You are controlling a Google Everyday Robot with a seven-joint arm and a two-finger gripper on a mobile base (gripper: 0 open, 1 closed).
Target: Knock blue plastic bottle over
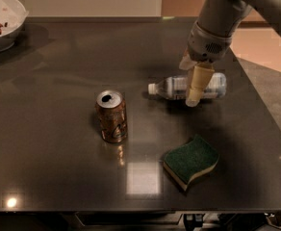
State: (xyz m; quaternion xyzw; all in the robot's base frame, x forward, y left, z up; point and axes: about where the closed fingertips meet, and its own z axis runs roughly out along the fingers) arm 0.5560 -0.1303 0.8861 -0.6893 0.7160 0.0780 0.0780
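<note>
Lying flat, the blue plastic bottle [172,87] is showing you the knock is done. Your gripper [193,97] is hanging over it; clenched or released, you cannot tell.

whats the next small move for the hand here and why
Probably lift the hand straight up and clear. The blue plastic bottle already lies on its side on the table, cap pointing left, and the hand hangs just over its middle, so no further push seems needed.
</note>
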